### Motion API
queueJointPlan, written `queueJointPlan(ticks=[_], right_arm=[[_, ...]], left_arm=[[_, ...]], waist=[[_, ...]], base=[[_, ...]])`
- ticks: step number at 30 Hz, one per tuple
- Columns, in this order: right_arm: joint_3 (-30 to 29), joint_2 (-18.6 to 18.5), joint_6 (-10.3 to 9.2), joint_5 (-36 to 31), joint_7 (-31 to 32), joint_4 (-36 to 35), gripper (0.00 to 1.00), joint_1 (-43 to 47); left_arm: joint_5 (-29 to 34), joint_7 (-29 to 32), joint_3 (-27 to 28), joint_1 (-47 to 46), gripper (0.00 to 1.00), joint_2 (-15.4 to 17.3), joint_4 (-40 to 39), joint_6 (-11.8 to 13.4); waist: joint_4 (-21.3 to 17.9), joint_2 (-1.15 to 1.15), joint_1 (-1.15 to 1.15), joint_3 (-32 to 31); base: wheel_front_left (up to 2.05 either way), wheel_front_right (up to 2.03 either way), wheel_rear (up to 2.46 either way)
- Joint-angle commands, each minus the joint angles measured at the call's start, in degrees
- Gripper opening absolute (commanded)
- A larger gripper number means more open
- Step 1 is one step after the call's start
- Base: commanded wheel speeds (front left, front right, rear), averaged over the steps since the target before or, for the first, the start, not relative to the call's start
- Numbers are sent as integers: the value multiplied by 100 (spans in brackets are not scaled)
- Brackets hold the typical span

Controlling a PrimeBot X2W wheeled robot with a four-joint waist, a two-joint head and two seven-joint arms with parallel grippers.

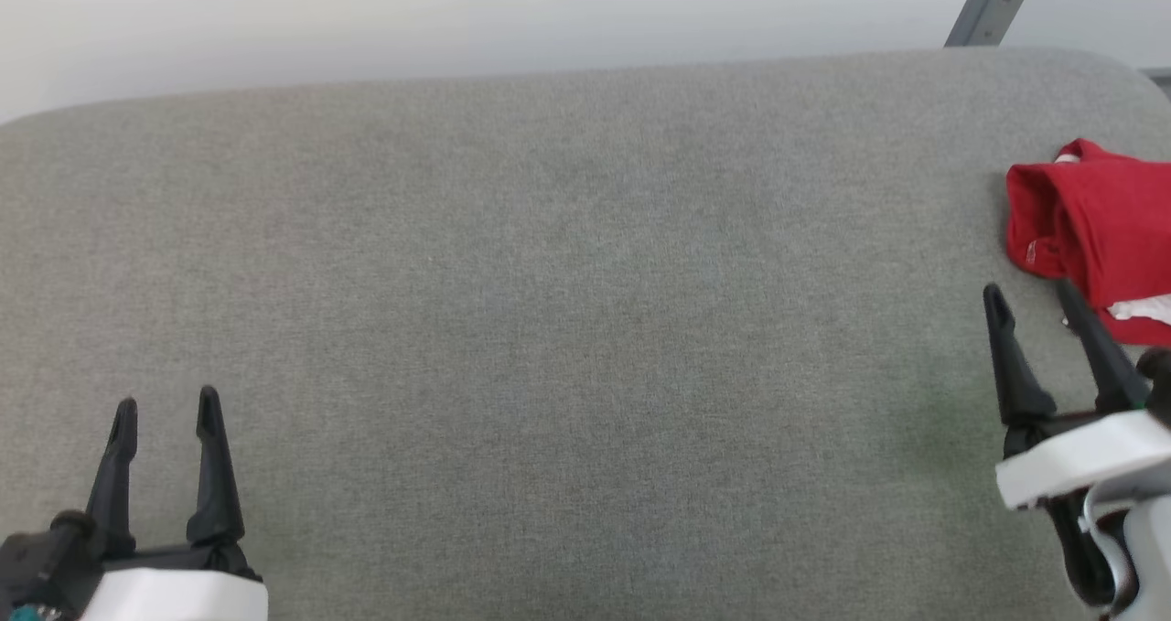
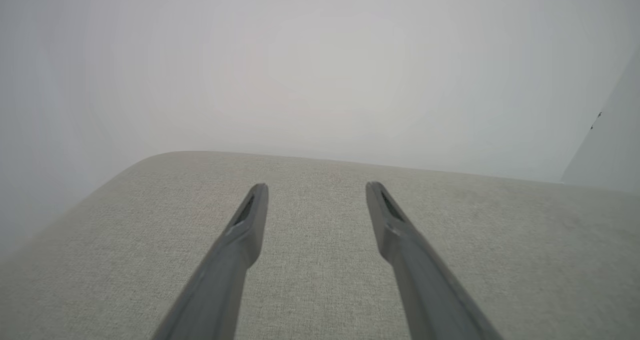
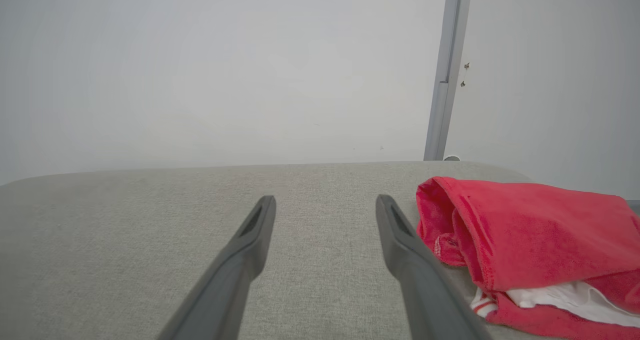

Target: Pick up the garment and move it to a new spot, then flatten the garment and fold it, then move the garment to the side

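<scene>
The garment (image 1: 1102,232) is a folded red bundle with a bit of white sleeve showing, lying at the far right of the grey padded table (image 1: 549,264). In the right wrist view the garment (image 3: 530,240) sits just right of my fingers, with striped trim peeking out at its lower edge. My right gripper (image 1: 1032,299) stands open beside the bundle's near left corner, with nothing between its fingers, and the right gripper (image 3: 325,202) hovers over bare fabric. My left gripper (image 1: 166,403) is open at the lower left, far from the garment; the left gripper (image 2: 316,189) holds nothing.
A pale wall rises behind the table's far edge. A grey metal post (image 1: 983,4) stands behind the back right corner, and the same post (image 3: 445,74) runs upright in the right wrist view. The table's corners are rounded.
</scene>
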Motion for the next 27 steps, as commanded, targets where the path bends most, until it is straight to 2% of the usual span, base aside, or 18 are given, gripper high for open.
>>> queueJointPlan(ticks=[1,27], right_arm=[[-23,36,-7,-25,-17,-45,100,107],[-330,541,-6,-148,-17,-578,100,1067]], left_arm=[[-45,-26,42,93,100,-27,1,-17],[78,-26,138,469,100,-248,-18,-18]], waist=[[16,0,0,-64],[-21,0,0,-511]], base=[[0,0,0],[0,0,0]])
